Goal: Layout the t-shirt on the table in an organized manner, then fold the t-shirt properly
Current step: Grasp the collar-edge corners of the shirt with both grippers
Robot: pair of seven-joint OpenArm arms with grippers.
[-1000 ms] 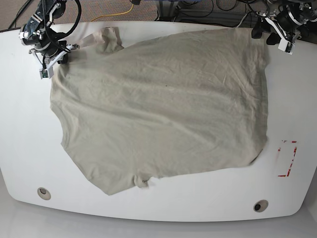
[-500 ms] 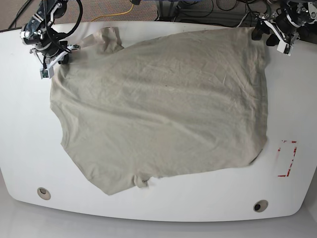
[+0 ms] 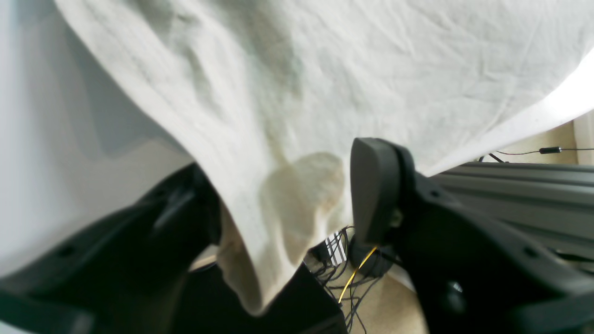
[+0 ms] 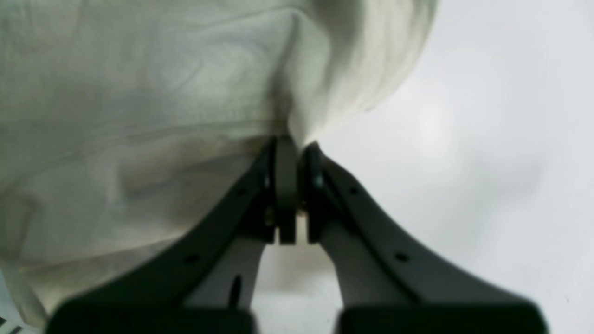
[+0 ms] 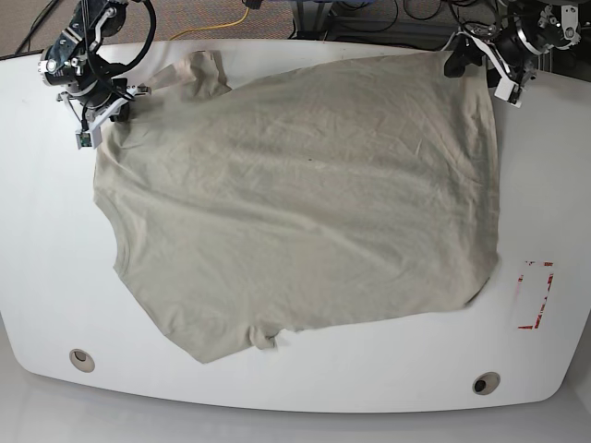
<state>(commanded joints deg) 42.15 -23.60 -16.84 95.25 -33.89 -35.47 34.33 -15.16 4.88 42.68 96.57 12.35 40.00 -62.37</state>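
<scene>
White glossy table (image 5: 37,240) with rounded corners and two round grommet holes (image 5: 82,359) near the front edge. Wrinkled beige shirt (image 5: 305,203) spread flat across most of it, one sleeve (image 5: 199,74) toward the back. Red tape rectangle (image 5: 536,295) just beside the shirt's hem corner.

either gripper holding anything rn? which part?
Right gripper is shut on a pinch of the t-shirt at its edge. Left gripper is open: fabric hangs between its fingers, not clamped.
</scene>
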